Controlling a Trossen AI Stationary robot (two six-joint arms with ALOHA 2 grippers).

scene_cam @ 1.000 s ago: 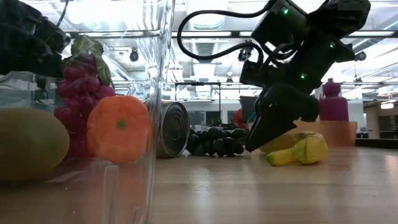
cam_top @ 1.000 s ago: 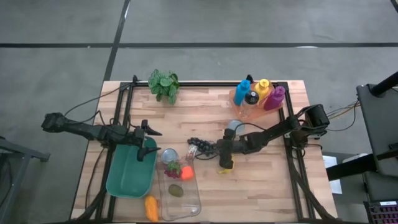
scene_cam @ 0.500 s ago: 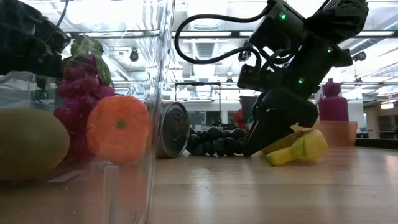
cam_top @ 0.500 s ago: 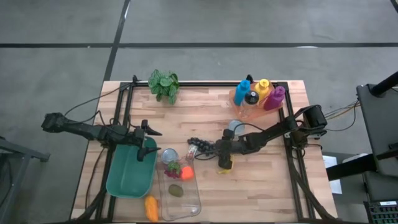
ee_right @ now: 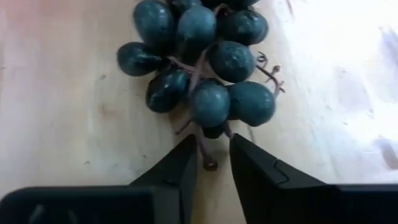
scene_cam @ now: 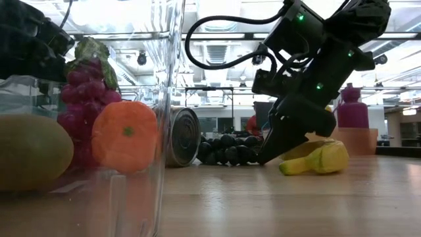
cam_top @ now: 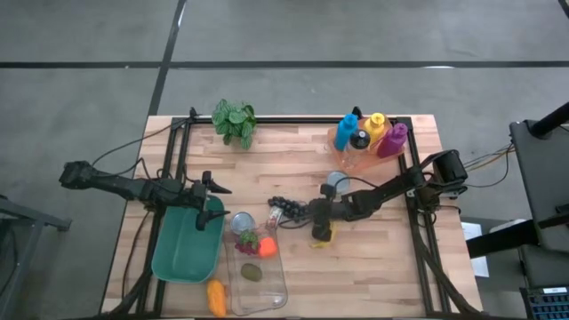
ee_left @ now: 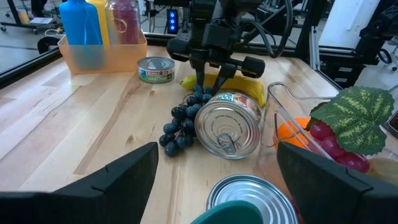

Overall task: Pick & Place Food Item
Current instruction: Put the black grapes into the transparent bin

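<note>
We're at the grasp step: right end effector [ee_right: 213,163] is down at the bench, fingers narrowed around the stem of the dark grape bunch [ee_right: 202,53] lying beside the banana [scene_cam: 316,158], so next we need a firm pinch, then lift; left end effector [cam_top: 209,197] waits spread wide over the green bin [cam_top: 178,253].
</note>
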